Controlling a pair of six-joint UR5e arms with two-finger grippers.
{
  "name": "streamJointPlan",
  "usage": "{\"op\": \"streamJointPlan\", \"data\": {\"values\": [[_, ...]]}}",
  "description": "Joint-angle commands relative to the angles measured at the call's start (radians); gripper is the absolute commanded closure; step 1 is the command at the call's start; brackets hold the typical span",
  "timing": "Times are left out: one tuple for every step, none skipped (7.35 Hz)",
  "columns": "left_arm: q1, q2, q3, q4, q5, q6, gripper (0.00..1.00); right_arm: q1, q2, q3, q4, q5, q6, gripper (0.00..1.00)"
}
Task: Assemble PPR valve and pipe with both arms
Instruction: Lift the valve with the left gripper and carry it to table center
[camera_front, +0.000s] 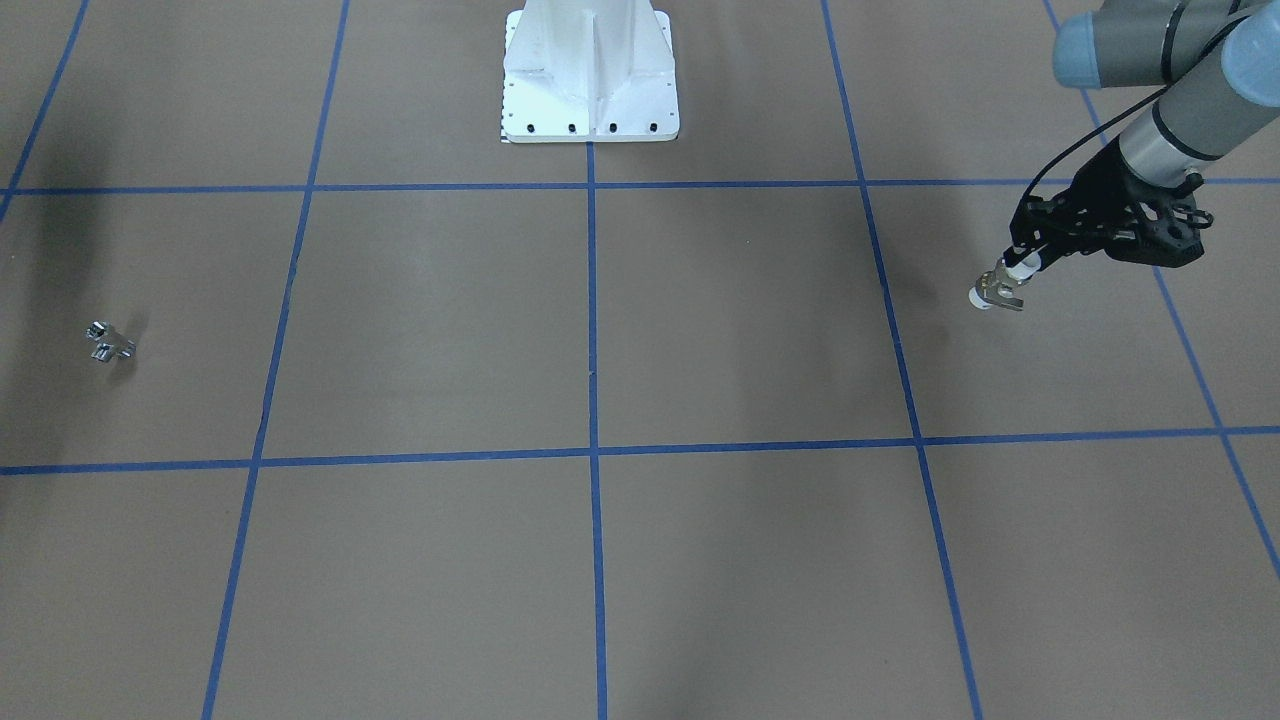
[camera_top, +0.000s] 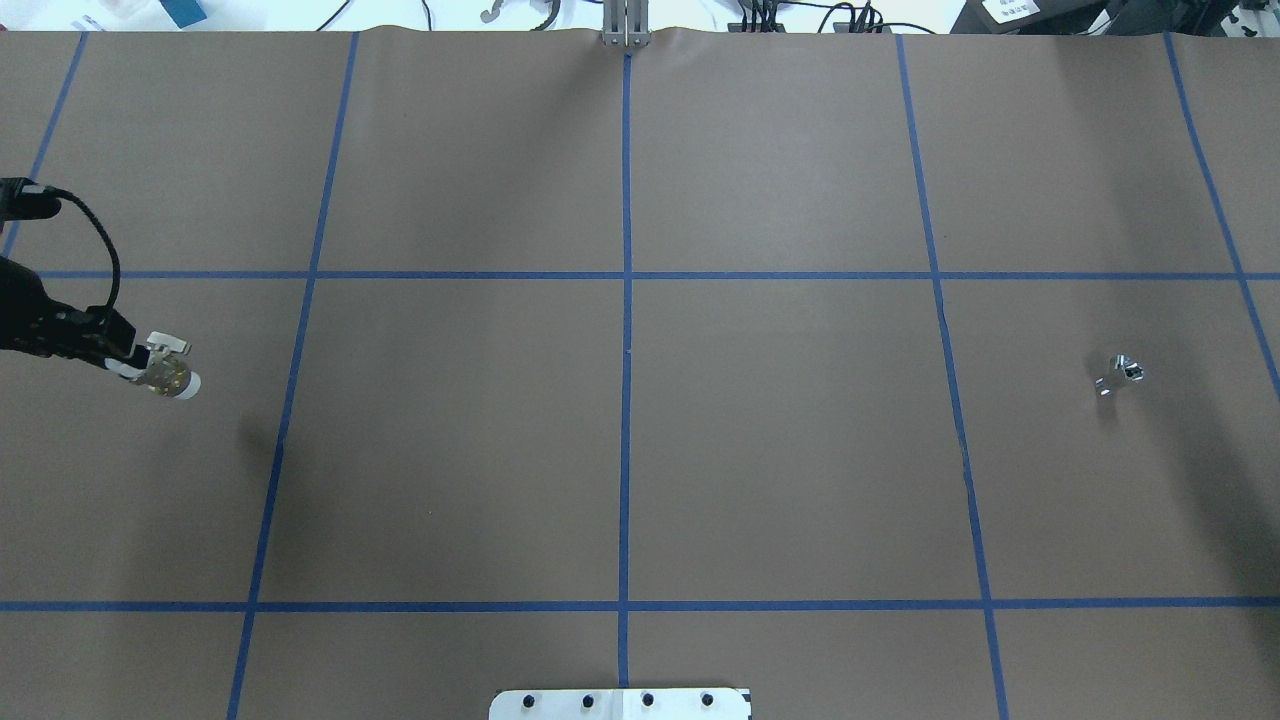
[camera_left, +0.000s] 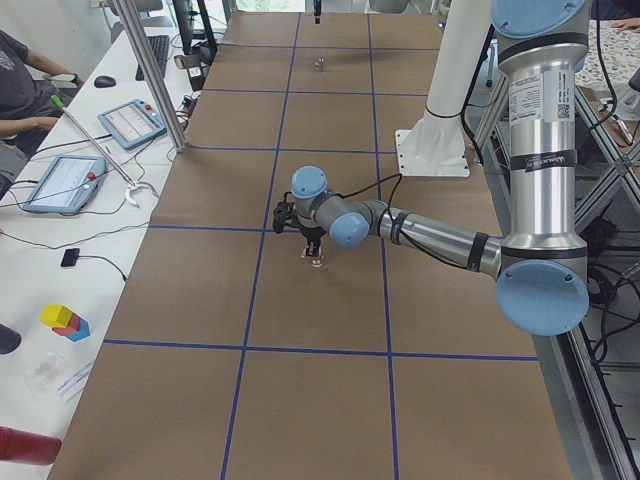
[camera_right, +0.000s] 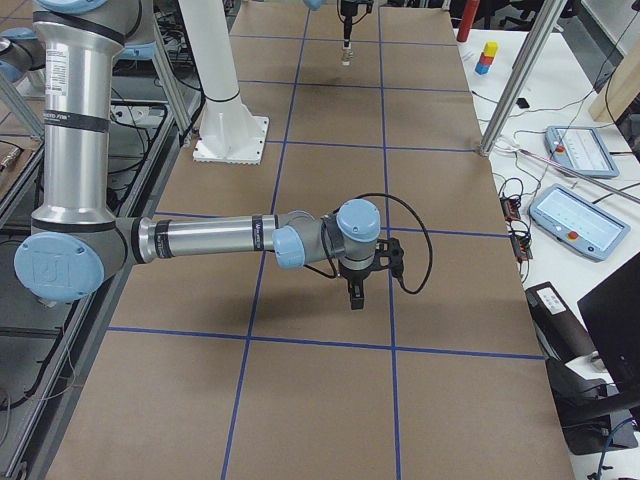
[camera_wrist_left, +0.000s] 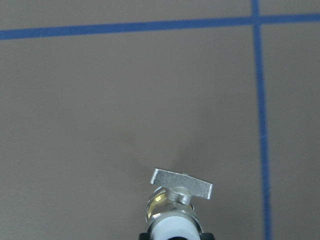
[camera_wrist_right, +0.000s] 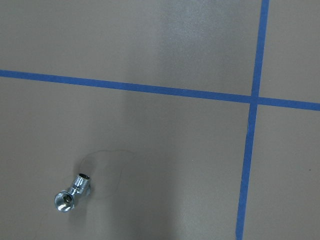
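My left gripper (camera_front: 1022, 265) is shut on the PPR valve (camera_front: 998, 290), a white tube with a brass middle and a flat pale tab handle. It holds the valve above the brown table at my left side, as the overhead view shows (camera_top: 168, 374). The left wrist view shows the valve (camera_wrist_left: 176, 205) close up. The pipe (camera_front: 108, 342), a small chrome fitting with a side stub, lies on the table far to my right (camera_top: 1120, 372) and shows in the right wrist view (camera_wrist_right: 71, 192). My right gripper (camera_right: 355, 295) hangs above the table; I cannot tell if it is open or shut.
The white robot base (camera_front: 590, 80) stands at the table's middle edge. Blue tape lines (camera_top: 626, 400) divide the brown surface into squares. A bench with tablets (camera_left: 62, 182) and a metal post (camera_left: 150, 75) runs along the far side.
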Motion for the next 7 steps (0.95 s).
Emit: {"op": "streamJointPlan", "data": {"values": [[0.073, -0.225, -0.021, 0.139, 0.03, -0.198, 1.0, -0.005, 0.002, 0.0, 0.0, -0.002, 0.0, 0.0], [0.17, -0.366, -0.019, 0.284, 0.132, -0.255, 1.0, -0.007, 0.009, -0.012, 0.0, -0.002, 0.0, 0.0], [0.251, -0.512, -0.006, 0.446, 0.238, -0.259, 1.0, -0.008, 0.014, -0.017, 0.0, -0.003, 0.0, 0.0], [0.293, -0.615, 0.058, 0.481, 0.273, -0.271, 1.0, -0.01, 0.023, -0.022, 0.0, -0.003, 0.0, 0.0], [0.296, -0.739, 0.199, 0.471, 0.273, -0.326, 1.0, -0.016, 0.04, -0.035, 0.0, -0.003, 0.0, 0.0], [0.298, -0.875, 0.367, 0.46, 0.273, -0.331, 1.0, -0.025, 0.055, -0.049, 0.0, -0.005, 0.0, 0.0], [0.298, -0.945, 0.506, 0.393, 0.273, -0.334, 1.0, -0.036, 0.066, -0.054, 0.0, -0.006, 0.0, 0.0]]}}
